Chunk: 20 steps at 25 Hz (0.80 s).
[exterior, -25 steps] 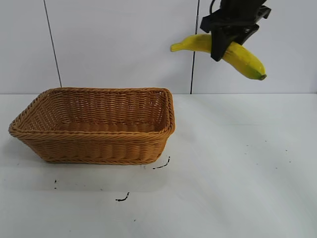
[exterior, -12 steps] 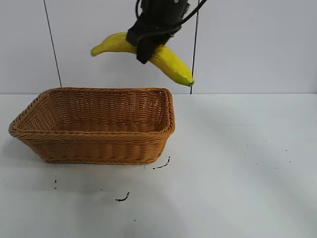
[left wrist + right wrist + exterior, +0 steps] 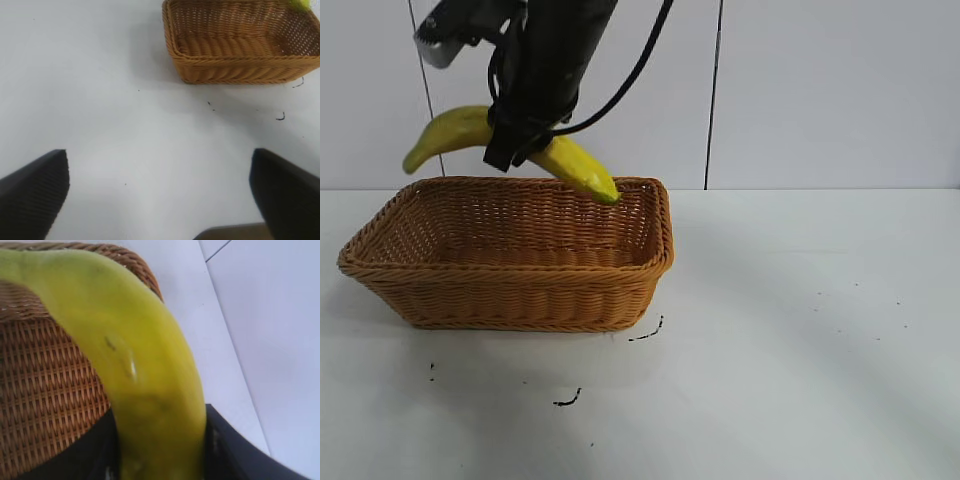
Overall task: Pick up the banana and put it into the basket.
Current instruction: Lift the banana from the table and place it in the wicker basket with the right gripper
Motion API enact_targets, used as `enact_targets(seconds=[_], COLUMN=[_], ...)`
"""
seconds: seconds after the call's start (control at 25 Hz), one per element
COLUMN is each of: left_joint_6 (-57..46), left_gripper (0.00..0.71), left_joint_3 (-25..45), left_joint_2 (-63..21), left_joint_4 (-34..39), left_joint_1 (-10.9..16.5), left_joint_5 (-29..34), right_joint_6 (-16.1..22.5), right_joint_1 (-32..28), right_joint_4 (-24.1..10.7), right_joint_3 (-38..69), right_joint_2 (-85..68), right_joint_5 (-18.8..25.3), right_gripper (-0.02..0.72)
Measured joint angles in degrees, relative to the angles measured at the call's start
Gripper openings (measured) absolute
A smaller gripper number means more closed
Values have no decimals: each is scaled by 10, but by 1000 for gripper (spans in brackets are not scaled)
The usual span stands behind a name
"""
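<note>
The right tool is clamped across the banana, whose long axis tilts green tip down, just above the wicker basket; the left tool's fingers stand apart.

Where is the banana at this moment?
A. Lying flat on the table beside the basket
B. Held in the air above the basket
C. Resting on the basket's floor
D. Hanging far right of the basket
B: the right tool grips the banana above the basket.

The right pincer hides the banana's middle; the left wrist view crops the basket.
</note>
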Motion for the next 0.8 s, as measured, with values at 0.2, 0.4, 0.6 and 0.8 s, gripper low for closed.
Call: enact_targets(seconds=[0.2,0.4,0.6,0.8], left_joint_6=[0,0,0,0], left_gripper=[695,695,695,695], left_joint_3=[0,0,0,0], left_joint_2=[0,0,0,0], left_joint_4=[0,0,0,0], left_joint_1=[0,0,0,0], left_joint_5=[0,0,0,0], right_joint_6=[0,0,0,23], right_joint_1=[0,0,0,0], right_joint_4=[-1,0,0,1], right_joint_3=[2,2,2,2], right_joint_2=[14,14,14,0], right_joint_5=[-3,-2,-3,-3], right_gripper=[316,316,536,595])
